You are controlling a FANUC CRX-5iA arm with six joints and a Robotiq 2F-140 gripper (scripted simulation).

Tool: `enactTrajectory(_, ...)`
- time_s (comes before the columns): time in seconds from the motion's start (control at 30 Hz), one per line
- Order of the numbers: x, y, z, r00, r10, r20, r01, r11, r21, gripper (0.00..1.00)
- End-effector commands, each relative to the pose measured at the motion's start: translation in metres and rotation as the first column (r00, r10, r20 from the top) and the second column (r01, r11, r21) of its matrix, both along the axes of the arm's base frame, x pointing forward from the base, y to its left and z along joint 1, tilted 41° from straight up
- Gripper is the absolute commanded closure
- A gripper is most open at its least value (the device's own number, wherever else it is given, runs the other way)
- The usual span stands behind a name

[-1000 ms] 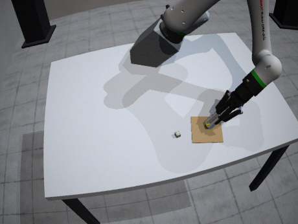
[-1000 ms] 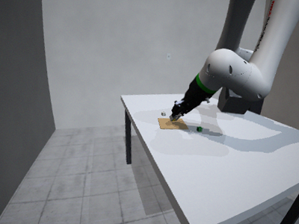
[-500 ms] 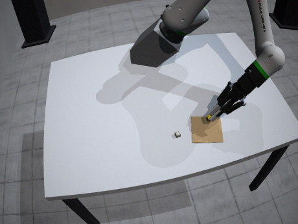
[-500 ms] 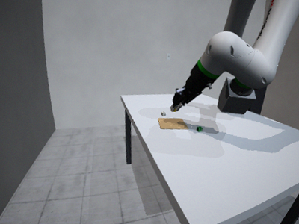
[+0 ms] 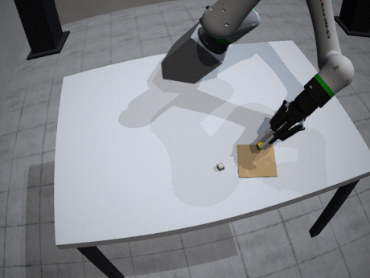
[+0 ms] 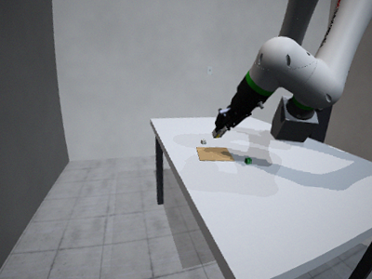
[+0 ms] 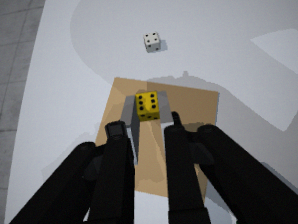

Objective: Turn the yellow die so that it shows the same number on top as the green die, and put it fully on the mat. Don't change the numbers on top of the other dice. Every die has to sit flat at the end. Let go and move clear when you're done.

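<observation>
Grey floor tiles and plain walls surround a white table (image 5: 121, 193) on dark legs, with the arm's dark base (image 6: 295, 126) mounted at its far edge. On the table lies a tan square mat (image 5: 257, 165), flat. The gripper (image 5: 262, 145) hangs over the mat's far corner, its black fingers drawn in close and clamped on the yellow die (image 7: 147, 104), which the exterior view shows lifted clear above the mat. In the wrist view the die's visible face carries six pips, and the mat sits directly beneath it. A white die (image 5: 220, 166) rests on the bare table just beside the mat's left edge, apart from it. The green die (image 6: 248, 161) sits on the table near the mat's opposite side; its top number is too small to read.
</observation>
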State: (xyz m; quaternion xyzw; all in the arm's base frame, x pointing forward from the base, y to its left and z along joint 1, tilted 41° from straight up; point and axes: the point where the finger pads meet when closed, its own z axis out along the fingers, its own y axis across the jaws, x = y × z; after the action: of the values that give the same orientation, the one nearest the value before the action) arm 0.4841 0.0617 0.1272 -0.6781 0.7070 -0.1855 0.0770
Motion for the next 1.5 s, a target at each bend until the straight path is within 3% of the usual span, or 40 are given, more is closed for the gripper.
enactTrajectory(0.0, -0.001, -0.001, -0.001, 1.000, 0.007, -0.007, -0.007, 1.000, 0.020, 0.91)
enactTrajectory(0.1, -0.002, -0.002, -0.002, 1.000, 0.014, -0.012, -0.013, 0.999, 0.037, 0.91)
enactTrajectory(0.4, 0.000, -0.005, 0.000, 0.995, 0.094, 0.015, -0.095, 0.966, 0.239, 0.91)
enactTrajectory(0.7, -0.001, -0.011, -0.001, 0.995, 0.097, 0.010, -0.097, 0.963, 0.250, 0.91)
enactTrajectory(0.9, -0.007, -0.017, -0.008, 0.991, 0.131, -0.006, -0.121, 0.931, 0.344, 0.91)
enactTrajectory(1.1, -0.001, -0.014, -0.002, 0.983, 0.176, 0.041, -0.176, 0.875, 0.451, 0.91)
enactTrajectory(1.47, -0.001, -0.019, -0.004, 0.981, 0.188, 0.046, -0.187, 0.857, 0.480, 0.91)
